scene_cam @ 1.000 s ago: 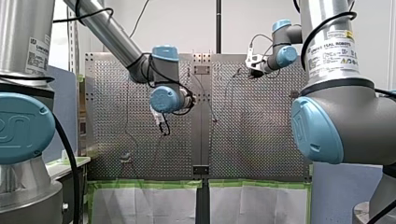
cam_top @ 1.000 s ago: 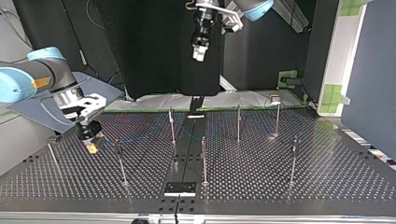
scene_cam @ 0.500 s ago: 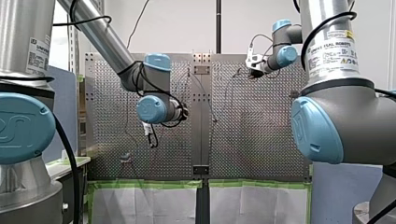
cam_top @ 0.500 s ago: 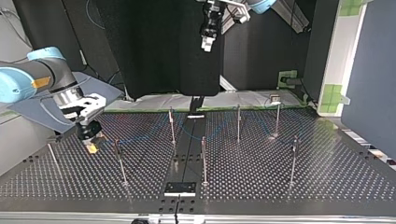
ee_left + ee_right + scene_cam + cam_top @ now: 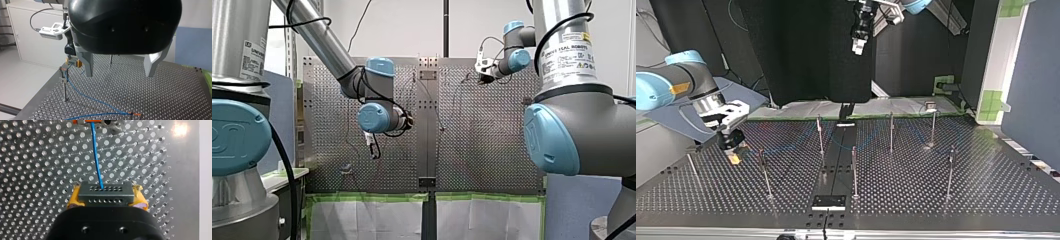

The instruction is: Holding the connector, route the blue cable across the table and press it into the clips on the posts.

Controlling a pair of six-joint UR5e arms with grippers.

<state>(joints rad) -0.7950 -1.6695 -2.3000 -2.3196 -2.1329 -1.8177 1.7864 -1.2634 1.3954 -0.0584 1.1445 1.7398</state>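
A label reading UNIVERSAL ROBOTS is showing on my right arm, while small letters, among them K, L, M, are running along the table edge.

right gripper low over the table's left edge in top view, connector between its fingers | cable leads from connector past posts across table's far half | left gripper high above far edge's middle

grey multi-hole connector, thin blue cable running straight from it to an orange clip
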